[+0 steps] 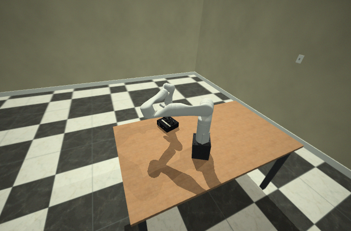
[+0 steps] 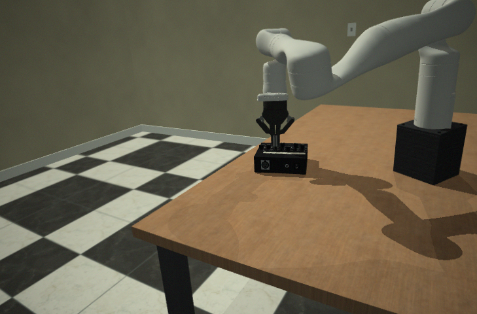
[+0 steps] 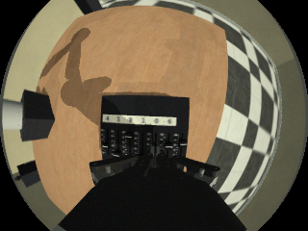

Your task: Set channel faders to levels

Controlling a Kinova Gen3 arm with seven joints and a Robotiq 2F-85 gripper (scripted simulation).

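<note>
The small black lighting desk [image 1: 167, 124] [image 2: 281, 158] [image 3: 145, 125] stands on its feet near the table's far left edge. A white tape strip [image 3: 139, 118] [image 1: 167, 123] runs across its top, and a row of several faders [image 3: 141, 141] sits below the strip. The writing on the tape is a row of small, blurry digits. My gripper [image 2: 275, 142] [image 3: 155, 151] is shut, with its fingers pressed together. It points straight down and its tips reach the desk's top among the faders, toward the left end in the exterior view. I cannot tell which fader it touches.
The arm's black base block [image 1: 201, 149] [image 2: 428, 150] [image 3: 38, 115] stands on the wooden table [image 1: 235, 141] [image 2: 320, 222], to the right of the desk. The table's left edge lies close behind the desk, with the checkered floor [image 2: 97, 192] beyond it.
</note>
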